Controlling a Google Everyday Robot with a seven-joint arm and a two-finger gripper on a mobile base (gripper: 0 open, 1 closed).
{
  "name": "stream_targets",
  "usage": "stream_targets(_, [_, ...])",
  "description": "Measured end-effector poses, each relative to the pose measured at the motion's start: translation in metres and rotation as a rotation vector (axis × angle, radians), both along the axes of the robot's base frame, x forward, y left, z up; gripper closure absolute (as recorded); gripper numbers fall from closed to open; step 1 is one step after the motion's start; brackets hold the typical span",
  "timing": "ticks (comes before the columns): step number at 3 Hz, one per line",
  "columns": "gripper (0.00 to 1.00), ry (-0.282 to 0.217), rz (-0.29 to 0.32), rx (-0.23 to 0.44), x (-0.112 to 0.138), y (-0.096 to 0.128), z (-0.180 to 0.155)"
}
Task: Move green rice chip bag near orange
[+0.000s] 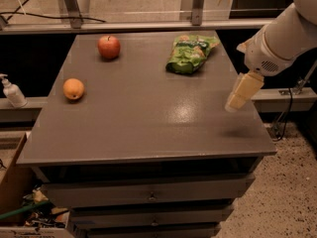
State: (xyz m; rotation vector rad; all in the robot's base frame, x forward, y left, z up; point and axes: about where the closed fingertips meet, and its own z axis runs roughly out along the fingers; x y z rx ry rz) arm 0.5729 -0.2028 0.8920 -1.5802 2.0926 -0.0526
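Observation:
The green rice chip bag (pixel 189 53) lies flat at the back right of the grey table top (pixel 143 113). The orange (pixel 73 89) sits near the table's left edge. My gripper (pixel 239 95) hangs from the white arm above the table's right edge, in front of and to the right of the bag, clear of it. It holds nothing that I can see.
A red apple (pixel 108 46) sits at the back left of the table, behind the orange. A soap dispenser bottle (pixel 11 91) stands on a ledge left of the table. Drawers are below the top. A cardboard box (pixel 12 182) is on the floor at left.

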Motion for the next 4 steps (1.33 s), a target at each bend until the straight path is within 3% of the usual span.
stream_targets(1, [0.00, -0.033, 0.042, 0.017, 0.008, 0.006, 0.003])
stream_targets(2, [0.00, -0.109, 0.097, 0.078, 0.031, 0.017, 0.014])
stream_targets(4, [0.00, -0.194, 0.159, 0.287, 0.094, 0.043, 0.018])
